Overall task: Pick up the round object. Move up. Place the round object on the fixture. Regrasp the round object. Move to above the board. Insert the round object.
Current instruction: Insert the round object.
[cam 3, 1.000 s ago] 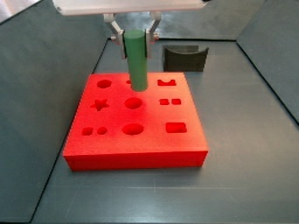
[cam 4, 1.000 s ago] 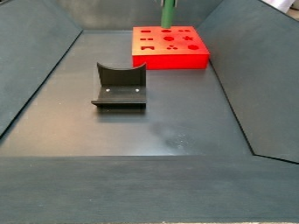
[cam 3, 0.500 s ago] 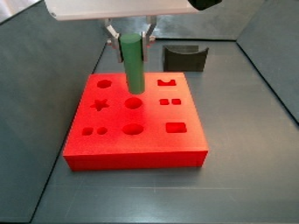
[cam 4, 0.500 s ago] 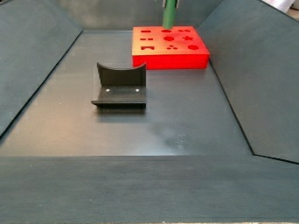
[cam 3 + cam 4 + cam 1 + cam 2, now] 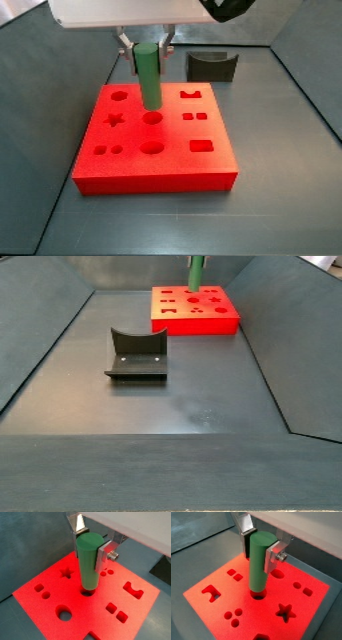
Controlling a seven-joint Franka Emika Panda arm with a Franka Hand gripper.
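Betw. gripper (image 5: 92,543) fingers: round object (image 5: 88,562), upright.

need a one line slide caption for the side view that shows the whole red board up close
Gripper holds the green peg upright above the central round hole of the red board, with the fixture behind.

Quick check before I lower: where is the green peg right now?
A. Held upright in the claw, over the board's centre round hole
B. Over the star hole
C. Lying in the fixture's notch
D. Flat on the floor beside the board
A: the claw grips the round object upright, its lower end right at the centre round hole of the board.
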